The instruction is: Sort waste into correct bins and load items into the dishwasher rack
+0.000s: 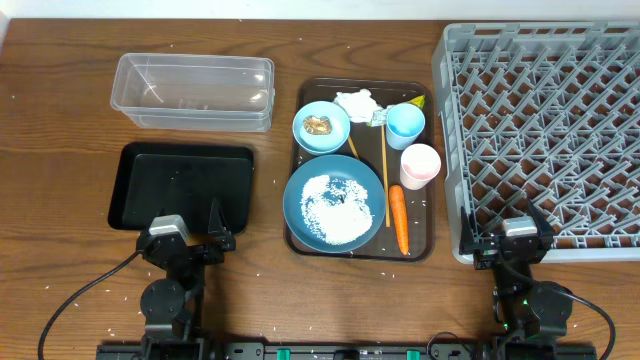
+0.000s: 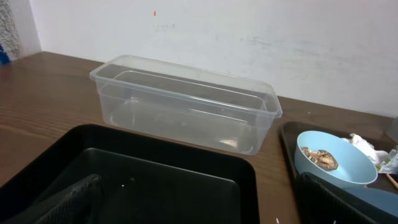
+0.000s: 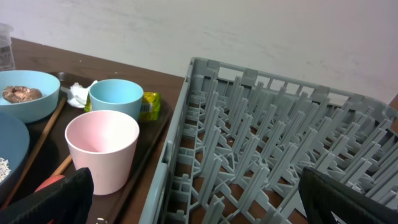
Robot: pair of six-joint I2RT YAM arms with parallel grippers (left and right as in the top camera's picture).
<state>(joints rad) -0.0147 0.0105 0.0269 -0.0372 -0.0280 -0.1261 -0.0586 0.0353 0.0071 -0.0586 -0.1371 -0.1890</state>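
Nothing's been touched yet as far as I can judge. The left hand (image 1: pixel 190 238) sits bottom left in the overhead shot, fingers spread wide over the near edge of the black tray (image 1: pixel 180 180). The right hand (image 1: pixel 517 238) is bottom right, fingers apart too, right at the near wall of the grey rack (image 1: pixel 540 120). Both empty. Everything to sort is on the brown serving tray (image 1: pixel 422 232) mid-frame: big blue dish (image 1: pixel 300 195) with rice (image 1: pixel 335 203), small bowl (image 1: pixel 336 137) with a brown lump (image 1: pixel 318 125), tissue (image 1: pixel 357 103), blue cup (image 1: pixel 405 122), pink cup (image 1: pixel 420 163), chopsticks (image 1: pixel 385 175) and a carrot (image 1: pixel 399 220) just beside them. The clear tub (image 1: pixel 190 95) sits upper left on the counter, behind the black tray. If it were me I'd start with the loose waste: pinch the carrot across its middle so it doesn't roll into the chopsticks, and save the rice dish for a level carry and a tip over a bin. On views: overhead barely shows the yellow-green wrapper (image 3: pixel 149 104), but the right wrist camera has it tucked behind the blue cup, close to the rack wall. It's also the only one showing the rack's pegs standing upright. The left wrist camera shows the tub bare inside and how tall its walls are, but no rack at all.
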